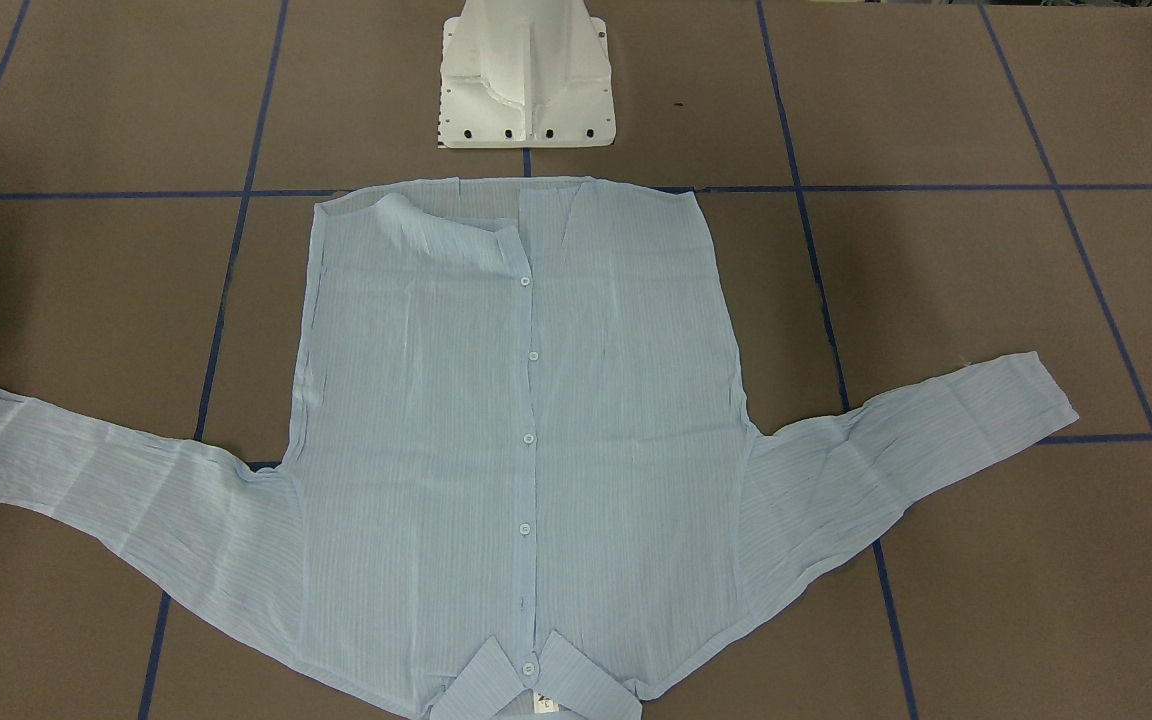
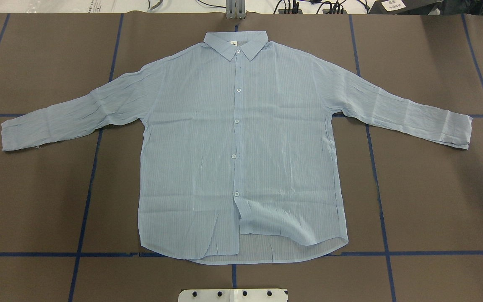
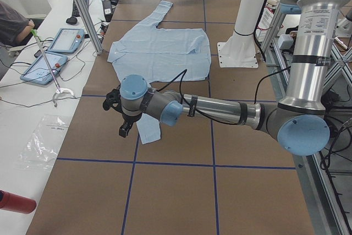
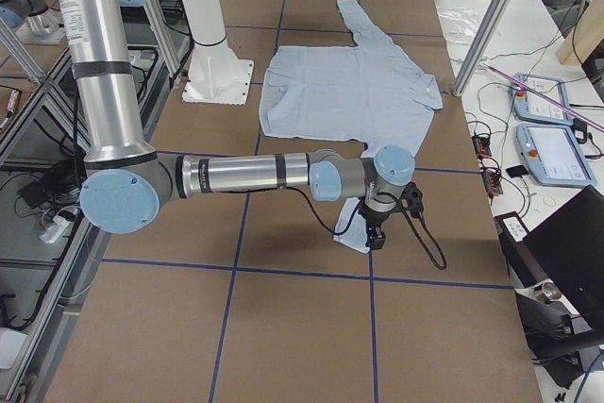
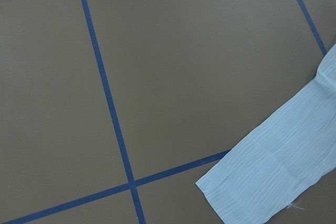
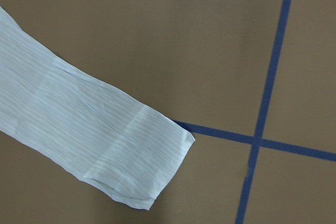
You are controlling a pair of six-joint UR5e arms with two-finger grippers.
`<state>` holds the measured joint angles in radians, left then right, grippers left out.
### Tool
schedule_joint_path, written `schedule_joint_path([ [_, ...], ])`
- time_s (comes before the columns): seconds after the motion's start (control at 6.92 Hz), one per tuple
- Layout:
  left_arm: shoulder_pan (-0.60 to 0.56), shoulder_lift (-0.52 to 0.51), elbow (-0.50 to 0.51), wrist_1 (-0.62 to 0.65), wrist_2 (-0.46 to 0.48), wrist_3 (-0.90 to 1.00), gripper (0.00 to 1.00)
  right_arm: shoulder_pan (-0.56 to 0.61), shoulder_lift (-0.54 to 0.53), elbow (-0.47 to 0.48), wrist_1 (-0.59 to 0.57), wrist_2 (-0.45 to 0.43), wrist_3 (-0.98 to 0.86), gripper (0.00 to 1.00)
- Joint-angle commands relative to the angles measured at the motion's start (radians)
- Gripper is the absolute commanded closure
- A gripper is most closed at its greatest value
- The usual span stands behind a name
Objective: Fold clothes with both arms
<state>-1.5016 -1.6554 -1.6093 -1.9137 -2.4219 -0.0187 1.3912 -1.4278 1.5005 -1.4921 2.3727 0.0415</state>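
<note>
The pale-blue striped button-up shirt (image 2: 241, 147) lies flat and face up on the brown table, buttoned, both sleeves spread out, collar away from the robot base. It also shows in the front view (image 1: 526, 420). Neither arm shows in the overhead or front views, save a bit of my right gripper at the overhead view's right edge. In the left side view my left gripper (image 3: 124, 129) hovers over the left sleeve's cuff (image 5: 262, 187). In the right side view my right gripper (image 4: 375, 235) hovers over the right sleeve's cuff (image 6: 131, 166). No fingers show in the wrist views, so I cannot tell whether either gripper is open or shut.
The white pedestal base (image 1: 526, 90) stands just behind the shirt's hem. Blue tape lines (image 2: 90, 176) grid the table. A side desk with tablets (image 3: 66, 39), a metal post (image 3: 82, 9) and a red object (image 3: 16, 202) lie beyond the far edge.
</note>
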Motion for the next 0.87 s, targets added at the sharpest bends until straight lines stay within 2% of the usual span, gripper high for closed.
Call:
schedule_joint_path([
  [0.0,0.011,-0.012,0.012,-0.002,0.003,-0.001,0.01,-0.037,0.007,-0.054,0.055,0.003,0.095,0.0],
  [0.14,0.012,-0.015,0.028,-0.005,0.0,-0.001,0.01,-0.047,0.009,-0.084,0.105,0.003,0.142,0.02],
  [0.43,0.015,-0.042,0.04,-0.007,-0.028,-0.096,0.01,-0.086,0.017,-0.228,0.392,-0.007,0.33,0.11],
  [0.58,0.017,-0.046,0.043,-0.008,-0.029,-0.118,0.01,-0.099,0.017,-0.262,0.442,-0.009,0.356,0.15],
  [0.72,0.017,-0.046,0.04,-0.007,-0.031,-0.119,0.01,-0.124,0.018,-0.272,0.446,-0.032,0.356,0.15],
])
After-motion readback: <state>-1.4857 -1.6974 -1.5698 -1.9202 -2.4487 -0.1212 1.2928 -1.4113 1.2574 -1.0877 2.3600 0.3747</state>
